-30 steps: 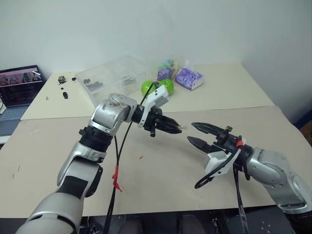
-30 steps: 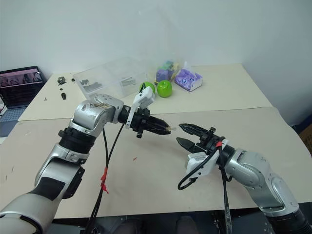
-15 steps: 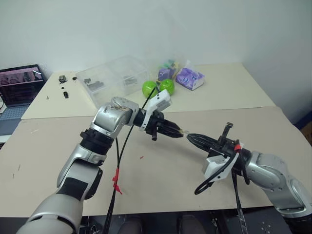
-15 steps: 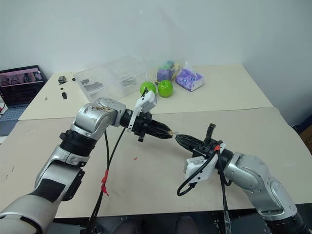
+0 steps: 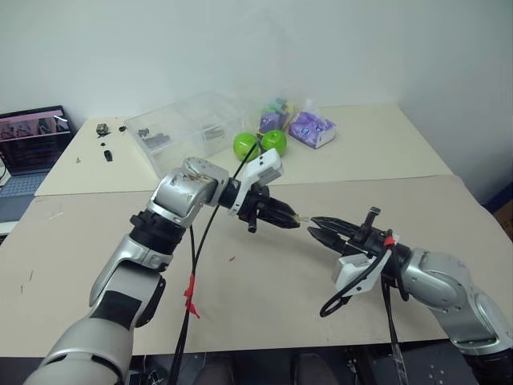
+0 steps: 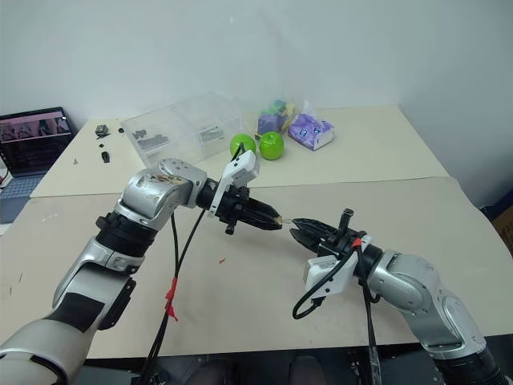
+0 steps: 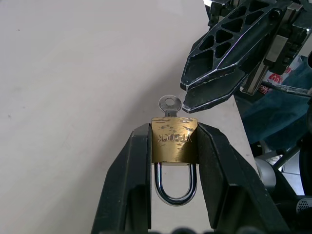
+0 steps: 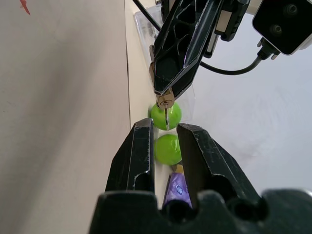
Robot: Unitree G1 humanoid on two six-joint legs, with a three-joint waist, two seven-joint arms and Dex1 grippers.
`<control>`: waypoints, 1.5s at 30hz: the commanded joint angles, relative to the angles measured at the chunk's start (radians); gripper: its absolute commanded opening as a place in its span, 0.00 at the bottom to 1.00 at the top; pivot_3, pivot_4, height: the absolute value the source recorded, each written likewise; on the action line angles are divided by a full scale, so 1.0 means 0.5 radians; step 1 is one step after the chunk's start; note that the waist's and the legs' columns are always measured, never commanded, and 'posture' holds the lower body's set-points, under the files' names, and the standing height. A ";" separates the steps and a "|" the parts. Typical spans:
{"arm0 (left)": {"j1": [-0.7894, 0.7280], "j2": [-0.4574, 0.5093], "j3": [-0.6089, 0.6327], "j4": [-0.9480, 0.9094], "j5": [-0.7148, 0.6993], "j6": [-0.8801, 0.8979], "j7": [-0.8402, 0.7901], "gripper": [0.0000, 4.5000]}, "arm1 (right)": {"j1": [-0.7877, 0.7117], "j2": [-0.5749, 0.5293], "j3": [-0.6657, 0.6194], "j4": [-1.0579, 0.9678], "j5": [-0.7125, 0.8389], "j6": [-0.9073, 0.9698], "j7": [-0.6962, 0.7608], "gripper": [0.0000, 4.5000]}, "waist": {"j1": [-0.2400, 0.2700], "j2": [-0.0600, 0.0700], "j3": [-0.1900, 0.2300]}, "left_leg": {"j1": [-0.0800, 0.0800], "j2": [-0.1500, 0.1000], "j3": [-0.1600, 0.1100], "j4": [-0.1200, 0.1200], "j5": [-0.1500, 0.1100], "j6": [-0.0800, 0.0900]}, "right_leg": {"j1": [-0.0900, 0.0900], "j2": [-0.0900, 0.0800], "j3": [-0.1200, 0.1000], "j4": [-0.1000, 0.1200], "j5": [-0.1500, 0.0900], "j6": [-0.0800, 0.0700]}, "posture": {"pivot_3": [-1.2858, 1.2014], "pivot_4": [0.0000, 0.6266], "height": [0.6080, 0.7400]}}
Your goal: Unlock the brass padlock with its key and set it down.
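The brass padlock (image 7: pixel 174 139) is being clamped in the left gripper (image 7: pixel 174 146) above the worktop (image 5: pixel 264 289), the key (image 7: pixel 170 104) inserted. The right gripper (image 8: pixel 165 127), shut moments ago, is being reopened narrowly beside the key, ungrasped; turning is still pending.

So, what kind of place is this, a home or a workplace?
Most likely a lab or workshop, not a home. Plain beige tables stand against a bare white wall, a clear plastic parts box holds small hardware, and a laptop runs at the table's edge.
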 commanded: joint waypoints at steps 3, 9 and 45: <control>-0.057 0.012 0.004 -0.028 -0.019 -0.037 -0.023 0.18 | -0.049 0.030 -0.027 -0.067 0.008 -0.005 -0.006 0.25 | -0.001 0.000 0.000 | 0.000 0.001 0.000 0.000 0.000 0.000 | 0.000 0.001 0.000 0.000 0.000 0.000 | 0.52 0.24 1.00; -0.077 0.015 -0.002 0.025 -0.002 -0.071 -0.025 0.18 | -0.067 0.069 -0.005 -0.031 -0.008 0.010 -0.014 0.25 | -0.001 0.001 0.000 | 0.000 0.005 0.000 0.000 0.000 0.001 | -0.001 0.006 0.001 0.000 0.001 -0.002 | 0.52 0.24 1.00; -0.076 0.080 -0.042 0.008 -0.004 -0.064 -0.046 0.18 | -0.112 0.115 0.024 0.071 -0.037 -0.074 -0.017 0.25 | -0.006 0.002 -0.001 | -0.001 0.006 0.000 0.001 -0.001 0.002 | -0.002 0.007 0.001 0.000 0.002 -0.004 | 0.52 0.24 1.00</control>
